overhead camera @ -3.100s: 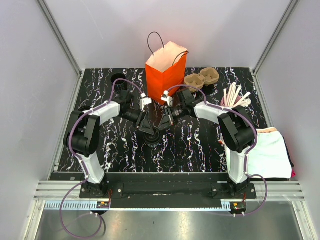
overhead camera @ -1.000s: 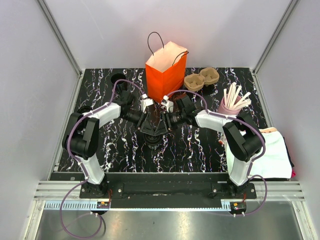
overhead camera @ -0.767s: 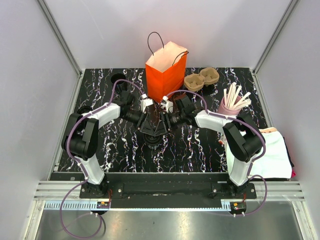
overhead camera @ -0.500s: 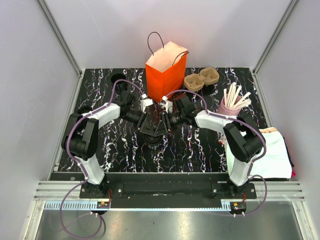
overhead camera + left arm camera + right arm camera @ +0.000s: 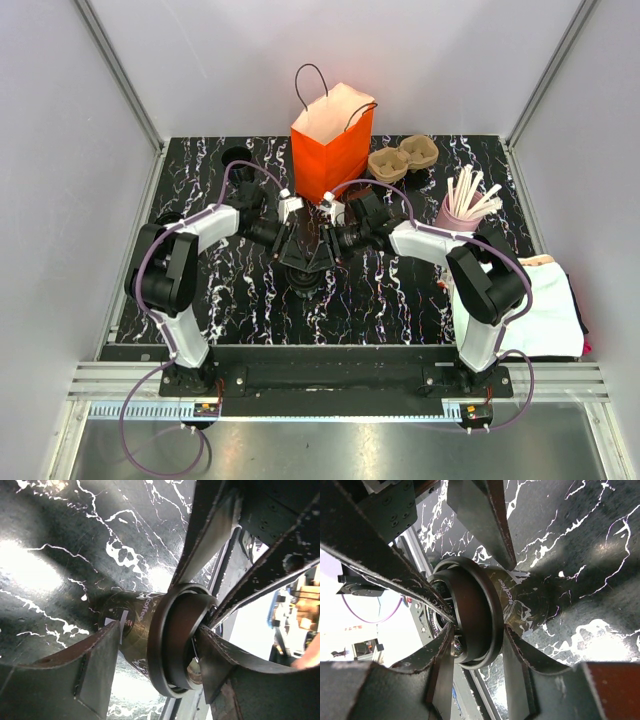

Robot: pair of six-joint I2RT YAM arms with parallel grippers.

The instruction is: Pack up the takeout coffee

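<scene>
The takeout coffee (image 5: 306, 274), a small black cup with a round black lid, stands on the marbled table in front of the orange paper bag (image 5: 331, 150). Both grippers reach it from the back and straddle it. In the left wrist view the lidded cup (image 5: 172, 640) sits between my left gripper's (image 5: 162, 667) fingers; the near finger (image 5: 95, 672) stands just off the cup wall, so this gripper is open. In the right wrist view my right gripper (image 5: 482, 647) has both fingers pressed against the lid (image 5: 475, 615), shut on the cup. In the top view the left gripper (image 5: 299, 257) and right gripper (image 5: 320, 255) nearly touch.
A brown pulp two-cup tray (image 5: 403, 157) lies right of the bag. A pink cup of white sticks (image 5: 458, 208) stands at the right, and a white cloth (image 5: 540, 305) lies at the table's right edge. A round black object (image 5: 238, 158) sits back left.
The left gripper's jaws have spread a little off the cup while the right gripper's jaws have opened wider and now rest against the lid. Neither arm has shifted noticeably in the last second.
</scene>
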